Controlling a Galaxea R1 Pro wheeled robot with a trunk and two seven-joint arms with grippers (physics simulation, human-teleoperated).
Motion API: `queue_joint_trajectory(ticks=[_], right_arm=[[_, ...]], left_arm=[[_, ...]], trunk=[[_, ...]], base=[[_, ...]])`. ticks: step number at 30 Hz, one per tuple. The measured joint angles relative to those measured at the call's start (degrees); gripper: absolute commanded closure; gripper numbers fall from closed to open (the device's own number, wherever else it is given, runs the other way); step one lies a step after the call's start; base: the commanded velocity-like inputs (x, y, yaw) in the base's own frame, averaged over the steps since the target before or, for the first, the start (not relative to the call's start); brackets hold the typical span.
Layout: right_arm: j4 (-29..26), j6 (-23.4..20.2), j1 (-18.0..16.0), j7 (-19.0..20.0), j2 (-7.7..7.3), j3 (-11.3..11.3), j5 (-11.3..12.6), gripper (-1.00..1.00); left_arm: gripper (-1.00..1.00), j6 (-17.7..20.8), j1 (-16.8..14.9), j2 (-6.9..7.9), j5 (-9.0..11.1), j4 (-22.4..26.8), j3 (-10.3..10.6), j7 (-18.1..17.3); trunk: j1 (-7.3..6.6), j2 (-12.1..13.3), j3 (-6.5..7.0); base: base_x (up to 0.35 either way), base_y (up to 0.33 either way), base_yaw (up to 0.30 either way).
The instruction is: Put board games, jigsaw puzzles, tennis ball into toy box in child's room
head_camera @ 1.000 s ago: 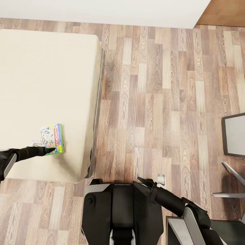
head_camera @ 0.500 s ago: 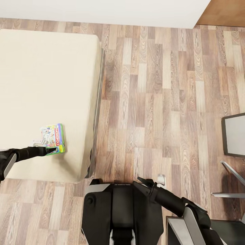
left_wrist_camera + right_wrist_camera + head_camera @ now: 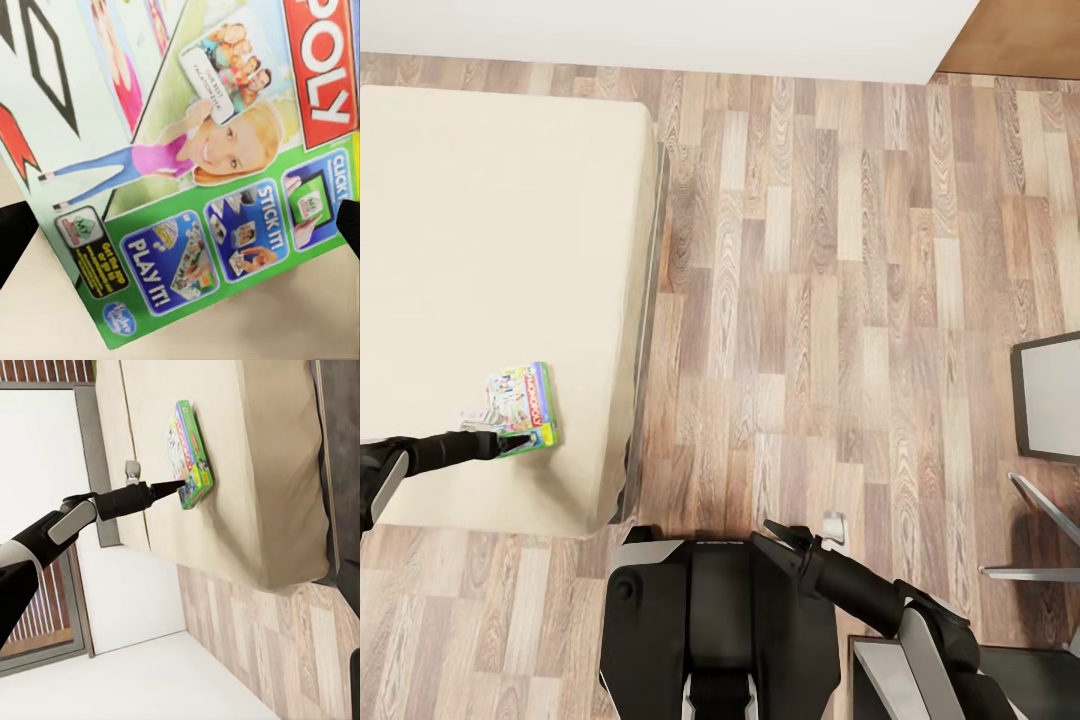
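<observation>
One of the board games, the purple-green Monopoly box (image 3: 523, 405), lies flat on the cream bed (image 3: 490, 220) near its front right corner. My left gripper (image 3: 512, 438) reaches over the bed and its tips touch the box's near edge. In the left wrist view the box's printed lid (image 3: 195, 165) sits close up, with the open gripper (image 3: 180, 232) showing a dark fingertip at each side of it. The right wrist view shows the same box (image 3: 189, 454) on the bed (image 3: 255, 472) with the left gripper (image 3: 180, 485) at its corner. My right gripper (image 3: 782, 530) hangs open and empty over my base.
Wood-plank floor (image 3: 830, 300) stretches right of the bed. A white wall (image 3: 660, 30) runs along the back, with a wooden door (image 3: 1015, 35) at the far right. A grey-framed flat panel (image 3: 1050, 395) and a metal frame (image 3: 1040, 540) stand at the right edge.
The Monopoly box has shifted and turned slightly to the right on the bed, with the left gripper's tips against it. The right arm has not moved.
</observation>
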State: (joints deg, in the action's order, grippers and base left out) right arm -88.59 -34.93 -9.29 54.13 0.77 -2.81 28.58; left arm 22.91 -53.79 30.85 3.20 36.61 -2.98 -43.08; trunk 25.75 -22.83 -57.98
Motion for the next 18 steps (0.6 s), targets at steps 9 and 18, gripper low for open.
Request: queue_joint_trajectory(ticks=[9,18], right_arm=[[0.00,0.00,-0.01,0.00,-0.11,0.00,0.17,-1.00],[0.00,0.00,-0.02,0.08,-0.20,0.00,0.31,-1.00]], left_arm=[[-1.00,0.01,0.01,0.00,0.09,0.00,-0.11,-1.36],[-1.00,0.01,-0.01,-0.08,0.14,-0.03,-0.19,-3.06]], trunk=[[0.00,0.00,0.00],[0.00,0.00,0.00]], base=[[0.000,0.000,0.000],[0.000,0.000,0.000]])
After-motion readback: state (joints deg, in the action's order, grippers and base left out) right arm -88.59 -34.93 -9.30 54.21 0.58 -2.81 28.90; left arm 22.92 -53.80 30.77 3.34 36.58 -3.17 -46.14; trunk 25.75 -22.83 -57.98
